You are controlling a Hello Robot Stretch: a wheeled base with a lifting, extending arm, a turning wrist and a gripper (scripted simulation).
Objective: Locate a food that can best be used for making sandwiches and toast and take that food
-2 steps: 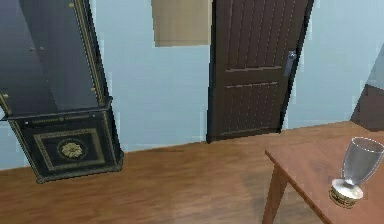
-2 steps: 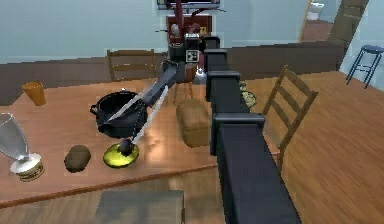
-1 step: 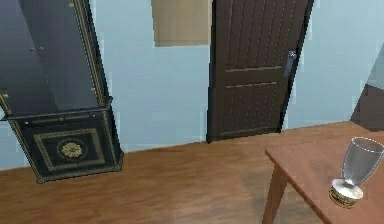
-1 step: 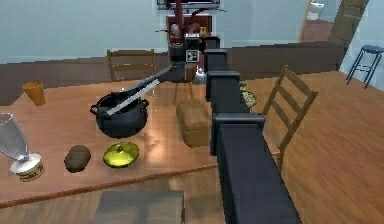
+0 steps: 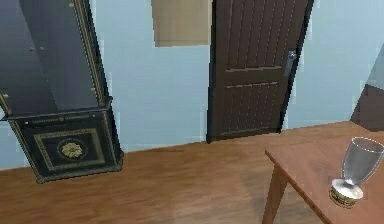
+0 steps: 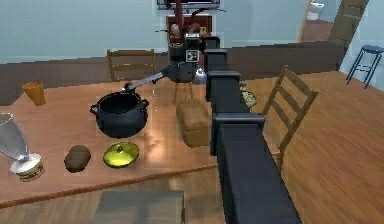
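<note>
Forward view faces door (image 5: 250, 70), angled down; arm side view overlooks table (image 6: 60, 115) closely (shared: glass (image 5: 362, 160)).

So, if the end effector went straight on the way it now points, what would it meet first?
Probably the black pot; the end effector aims toward its handle, though depth is unclear.

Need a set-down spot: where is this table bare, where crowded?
Bare tabletop lies between the orange cup and the black pot, and between the yellow dish and the arm. Crowded around the pot, brown loaf and gripper.
</note>
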